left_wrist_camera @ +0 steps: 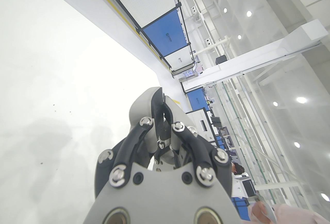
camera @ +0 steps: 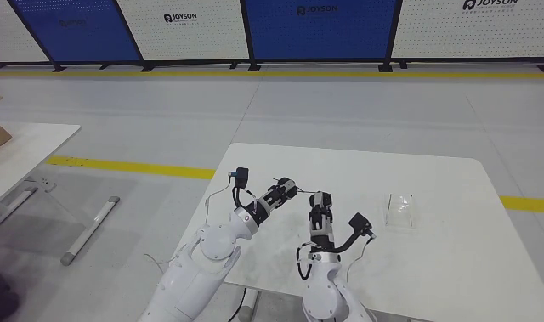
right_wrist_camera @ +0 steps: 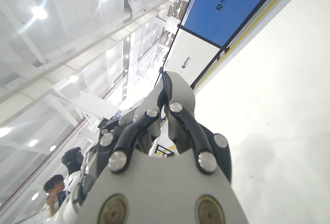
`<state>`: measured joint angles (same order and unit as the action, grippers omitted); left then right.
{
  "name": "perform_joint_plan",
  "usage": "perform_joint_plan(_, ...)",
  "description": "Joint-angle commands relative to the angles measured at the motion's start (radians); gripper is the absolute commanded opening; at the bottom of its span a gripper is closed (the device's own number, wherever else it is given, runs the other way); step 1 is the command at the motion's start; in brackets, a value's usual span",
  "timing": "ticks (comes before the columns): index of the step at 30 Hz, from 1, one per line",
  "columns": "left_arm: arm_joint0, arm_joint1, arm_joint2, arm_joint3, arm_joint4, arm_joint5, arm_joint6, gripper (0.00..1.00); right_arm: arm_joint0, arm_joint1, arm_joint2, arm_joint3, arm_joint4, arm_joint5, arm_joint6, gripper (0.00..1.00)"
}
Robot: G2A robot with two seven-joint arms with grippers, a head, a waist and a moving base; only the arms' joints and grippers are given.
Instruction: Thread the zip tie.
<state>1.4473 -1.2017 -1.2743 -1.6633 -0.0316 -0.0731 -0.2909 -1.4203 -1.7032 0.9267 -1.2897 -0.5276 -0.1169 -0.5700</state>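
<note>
The white table (camera: 442, 262) with rounded corners carries everything here. Both arms come up from its near edge and stand over its near left part. In the wrist views the same pale top (left_wrist_camera: 51, 55) (right_wrist_camera: 283, 80) lies beside each claw, bare but for a few tiny dark specks.

The left claw (camera: 287, 187) sits above the table and angles toward the far right. In its own wrist view the left claw (left_wrist_camera: 162, 97) has both fingers pressed together at the tips, with no gap between the dark pads, though they hold the thin zip tie.

The right claw (camera: 320, 200) is just beside the left one, on its right, and points roughly toward the table's far edge. In its own wrist view the right claw (right_wrist_camera: 165, 80) is likewise fully closed, with the pads meeting along their length, though they too grip the zip tie.

The zip tie (camera: 399, 210) is held in the air between the two claws, gripped by both. From above it shows as a thin dark line between the two claws. That line, and so its long axis, runs roughly from left to right. It is too small to tell its head from its tail, or whether it is looped.
</note>
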Motion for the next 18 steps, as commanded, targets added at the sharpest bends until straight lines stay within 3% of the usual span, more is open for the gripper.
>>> perform_joint_plan(1, 0.000, 0.000, 0.000, 0.000, 0.000, 0.000, 0.000, 0.23, -0.001, 0.001, -0.001, -0.001, -0.001, 0.001, 0.000, 0.00)
perform_joint_plan(4, 0.000, 0.000, 0.000, 0.000, 0.000, 0.000, 0.000, 0.28, -0.001, 0.001, -0.002, -0.003, -0.003, 0.004, -0.001, 0.00)
perform_joint_plan(14, 0.000, 0.000, 0.000, 0.000, 0.000, 0.000, 0.000, 0.24, 0.005, -0.002, 0.001, -0.004, 0.028, 0.041, -0.036, 0.00)
perform_joint_plan(18, 0.000, 0.000, 0.000, 0.000, 0.000, 0.000, 0.000, 0.27, 0.008, -0.003, -0.001, 0.000, 0.031, 0.047, -0.046, 0.00)
